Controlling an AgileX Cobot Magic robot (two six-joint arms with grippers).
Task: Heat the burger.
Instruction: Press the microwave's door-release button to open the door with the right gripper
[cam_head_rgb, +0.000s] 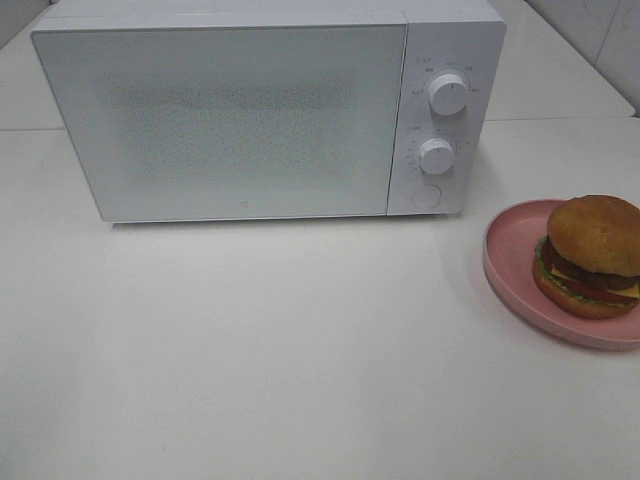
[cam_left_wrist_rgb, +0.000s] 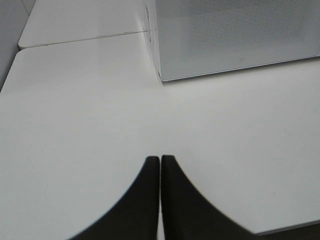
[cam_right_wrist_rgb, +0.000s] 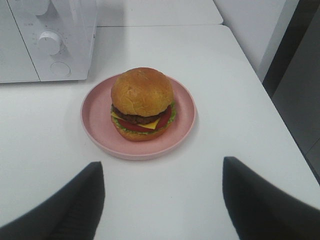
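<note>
While shut, microwave door: blocks burger.
Right claw: spread, empty; squeezing could topple layers.
Left claw: clenched, empty.

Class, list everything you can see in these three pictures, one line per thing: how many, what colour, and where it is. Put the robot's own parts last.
microwave: one, white, door closed, at the back of the table
knobs: two, white, one above the other on the microwave's right panel
button: one, white, round, below the lower knob
burger: one, golden-brown bun with dark patty, yellow cheese, red tomato and green lettuce, on the plate
plate: one, pink, round, on the table to the right of the microwave
table: one, white, under everything
left gripper: one, black, shut, over bare table near the microwave's front left corner
right gripper: one, black, open, facing the burger, not touching it
</note>
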